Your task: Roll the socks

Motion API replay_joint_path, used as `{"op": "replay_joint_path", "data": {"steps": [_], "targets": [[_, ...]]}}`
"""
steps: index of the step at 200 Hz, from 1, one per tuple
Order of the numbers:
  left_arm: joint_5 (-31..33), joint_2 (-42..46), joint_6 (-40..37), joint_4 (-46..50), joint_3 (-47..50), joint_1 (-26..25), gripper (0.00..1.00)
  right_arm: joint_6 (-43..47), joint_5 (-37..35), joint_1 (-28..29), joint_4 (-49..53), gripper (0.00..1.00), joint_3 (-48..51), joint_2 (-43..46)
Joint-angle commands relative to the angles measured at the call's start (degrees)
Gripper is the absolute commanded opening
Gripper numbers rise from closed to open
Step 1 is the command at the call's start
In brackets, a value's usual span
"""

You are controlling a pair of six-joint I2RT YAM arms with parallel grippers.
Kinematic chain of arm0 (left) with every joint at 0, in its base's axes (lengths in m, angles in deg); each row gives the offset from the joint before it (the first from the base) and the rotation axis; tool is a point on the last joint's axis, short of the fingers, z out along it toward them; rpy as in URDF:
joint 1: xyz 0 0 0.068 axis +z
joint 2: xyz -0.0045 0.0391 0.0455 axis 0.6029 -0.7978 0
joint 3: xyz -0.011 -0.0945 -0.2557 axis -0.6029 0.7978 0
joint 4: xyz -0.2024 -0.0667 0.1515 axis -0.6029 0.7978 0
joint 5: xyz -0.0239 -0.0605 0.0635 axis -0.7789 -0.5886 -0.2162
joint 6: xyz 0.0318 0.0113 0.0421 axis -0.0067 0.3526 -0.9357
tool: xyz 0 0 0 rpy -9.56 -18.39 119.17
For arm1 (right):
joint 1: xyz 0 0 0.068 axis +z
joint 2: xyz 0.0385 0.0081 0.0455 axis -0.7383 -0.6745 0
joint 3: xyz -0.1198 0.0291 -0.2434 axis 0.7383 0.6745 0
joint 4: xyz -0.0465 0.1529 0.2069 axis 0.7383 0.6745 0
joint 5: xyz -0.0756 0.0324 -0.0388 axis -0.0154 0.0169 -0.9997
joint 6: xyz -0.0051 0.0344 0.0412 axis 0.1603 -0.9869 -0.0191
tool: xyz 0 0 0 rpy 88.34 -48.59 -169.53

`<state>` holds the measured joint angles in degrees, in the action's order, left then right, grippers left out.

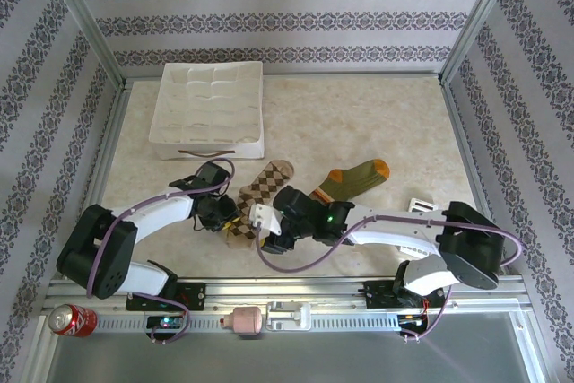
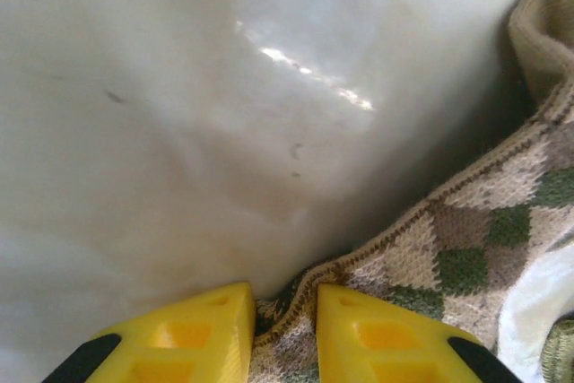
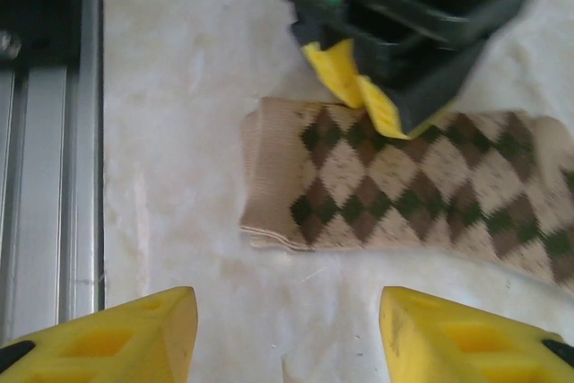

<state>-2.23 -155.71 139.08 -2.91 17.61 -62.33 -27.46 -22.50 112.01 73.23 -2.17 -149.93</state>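
The brown-and-beige argyle sock (image 1: pixel 265 182) lies flat at the middle front of the table, cuff toward the near edge. My left gripper (image 2: pixel 285 311) is shut on that sock's (image 2: pixel 475 239) side edge, with a fold of knit pinched between its yellow fingers. From the right wrist view the same left gripper (image 3: pixel 359 87) sits on the far edge of the argyle sock (image 3: pixel 395 186). My right gripper (image 3: pixel 287 329) hovers open over bare table just short of the sock's near edge, nothing between its fingers. The olive-green sock (image 1: pixel 359 177) with its orange toe lies to the right.
A white divided organiser tray (image 1: pixel 208 109) stands at the back left. A small white striped item (image 1: pixel 421 205) lies right of the green sock. On the front rail (image 3: pixel 45 177) rest a red can (image 1: pixel 72 318) and a small pink bottle (image 1: pixel 247 320).
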Motion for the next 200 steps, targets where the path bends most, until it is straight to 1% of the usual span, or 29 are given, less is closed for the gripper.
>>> {"op": "replay_joint_path", "data": {"steps": [1,23,36,55,74,93,112,131,145,162,185,200], "targets": [[0.6,-1.2,2.4,-0.3,-0.3,-2.0,0.26,10.0,0.8,1.2,-1.4,0.55,0.5,-2.4],[2.8,3.7,2.6,3.6,-1.7,-1.9,0.38,14.9,-2.6,3.5,-1.3,0.55,-0.9,-5.7],[4.1,6.6,2.6,6.8,-2.6,-1.8,0.43,16.7,-3.4,4.7,-1.1,0.55,-2.3,-8.0],[5.2,10.8,2.7,11.1,-2.9,-0.8,0.44,17.8,-6.3,6.0,-1.9,0.55,-3.7,-11.4],[4.5,15.7,3.2,13.6,-1.5,1.3,0.43,18.1,-7.7,6.5,-3.0,0.54,-4.5,-14.1],[3.6,20.6,3.7,15.9,0.0,2.9,0.43,18.2,-10.5,6.8,-4.7,0.52,-5.3,-16.3],[3.0,24.3,4.4,18.0,1.3,3.2,0.43,17.6,-12.8,6.6,-5.6,0.47,-6.7,-18.6],[2.4,27.6,5.4,19.2,2.5,3.3,0.42,16.3,-15.6,6.5,-6.7,0.41,-7.6,-20.5],[2.4,29.7,5.8,20.0,2.8,3.2,0.42,15.5,-15.6,6.3,-6.6,0.36,-8.2,-21.5],[2.5,31.2,5.8,20.6,2.8,3.3,0.41,14.2,-15.4,6.4,-6.3,0.24,-8.8,-22.4],[2.2,31.7,5.6,20.7,2.7,3.2,0.41,10.7,-14.6,6.4,-4.8,0.0,-9.7,-22.5],[1.7,31.8,5.5,20.6,2.7,3.3,0.41,7.4,-13.7,6.2,-3.2,0.0,-10.2,-21.6]]}}
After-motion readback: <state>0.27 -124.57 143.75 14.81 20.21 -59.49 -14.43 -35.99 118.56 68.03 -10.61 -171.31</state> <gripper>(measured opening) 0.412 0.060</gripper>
